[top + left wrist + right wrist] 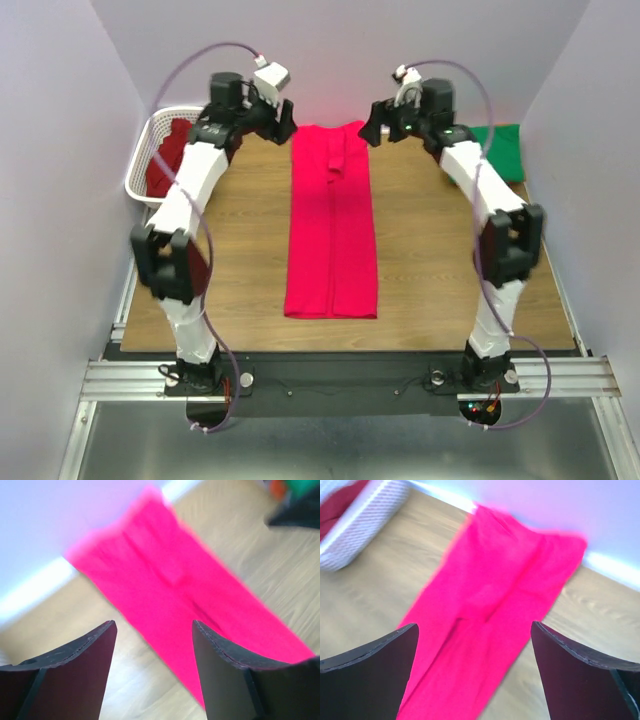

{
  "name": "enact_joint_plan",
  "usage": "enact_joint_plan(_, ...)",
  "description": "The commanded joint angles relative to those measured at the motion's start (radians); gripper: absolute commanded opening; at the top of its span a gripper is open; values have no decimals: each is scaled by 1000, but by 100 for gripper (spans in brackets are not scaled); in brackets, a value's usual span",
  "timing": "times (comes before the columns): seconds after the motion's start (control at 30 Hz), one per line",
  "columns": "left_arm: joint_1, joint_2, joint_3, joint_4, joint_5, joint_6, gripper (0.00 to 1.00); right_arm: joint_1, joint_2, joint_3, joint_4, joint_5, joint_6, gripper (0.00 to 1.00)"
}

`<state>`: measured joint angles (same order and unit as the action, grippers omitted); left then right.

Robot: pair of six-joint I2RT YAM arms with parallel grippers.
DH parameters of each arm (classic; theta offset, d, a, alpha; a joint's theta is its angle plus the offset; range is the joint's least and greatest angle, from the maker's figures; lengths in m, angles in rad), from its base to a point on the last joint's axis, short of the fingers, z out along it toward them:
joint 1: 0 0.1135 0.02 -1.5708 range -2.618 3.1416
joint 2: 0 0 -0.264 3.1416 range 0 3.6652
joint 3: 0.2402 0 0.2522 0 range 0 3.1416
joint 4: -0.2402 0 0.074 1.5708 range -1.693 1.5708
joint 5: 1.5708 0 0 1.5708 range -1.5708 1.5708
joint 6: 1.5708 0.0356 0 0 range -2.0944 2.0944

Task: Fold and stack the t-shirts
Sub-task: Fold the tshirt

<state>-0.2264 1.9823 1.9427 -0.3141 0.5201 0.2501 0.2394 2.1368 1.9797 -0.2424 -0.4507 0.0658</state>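
Clearly parted, gripping nothing: left gripper (153,625) fairly wide, right gripper (474,625) wider, above the bright pink-red t-shirt (332,220). From right wrist, not left: white lattice basket (370,522) at ten o'clock.

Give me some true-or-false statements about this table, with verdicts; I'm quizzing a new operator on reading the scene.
1. The pink-red t-shirt lies in a long narrow strip on the table. True.
2. The left end effector grips that shirt. False: its fingers are apart and hold nothing.
3. The white basket holds a crimson t-shirt. True.
4. The green t-shirt lies in the basket. False: it lies at the table's far right corner, behind the right arm.
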Motion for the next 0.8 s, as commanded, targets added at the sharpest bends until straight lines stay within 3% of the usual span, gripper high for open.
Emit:
enact_joint_plan(0.0, 13, -273, -204, 122, 1, 177, 73, 3, -300, -186, 3, -138, -277, 100)
enact_joint_plan(0.1, 10, -419, -398, 153, -11, 254, 73, 35, -484, -309, -125, -229, -436, 100)
enact_joint_plan(0.17, 10, -515, -485, 57, 23, 391, 73, 140, -547, -358, -338, -116, -577, 100)
enact_joint_plan(0.2, 10, -516, -516, 9, 41, 443, 73, 184, -569, -393, -400, -115, -615, 100)
enact_joint_plan(0.27, 10, -577, -617, -130, 104, 590, 70, 283, -660, -516, -463, 50, -653, 99)
enact_joint_plan(0.37, 6, -686, -752, -252, 185, 780, 66, 399, -783, -769, -459, 101, -696, 92)
enact_joint_plan(0.43, -13, -793, -971, -257, 204, 860, 64, 416, -808, -888, -459, 93, -693, 82)
enact_joint_plan(0.47, -13, -827, -972, -255, 205, 883, 63, 420, -808, -925, -456, 102, -699, 79)
enact_joint_plan(0.53, -60, -913, -1134, -234, 190, 919, 62, 458, -811, -1025, -404, 199, -730, 77)
enact_joint_plan(0.63, -120, -985, -1292, -192, 150, 913, 61, 482, -784, -1058, -367, 267, -742, 73)
enact_joint_plan(0.77, -137, -1037, -1392, -157, 152, 902, 61, 482, -821, -1067, -333, 185, -715, 70)
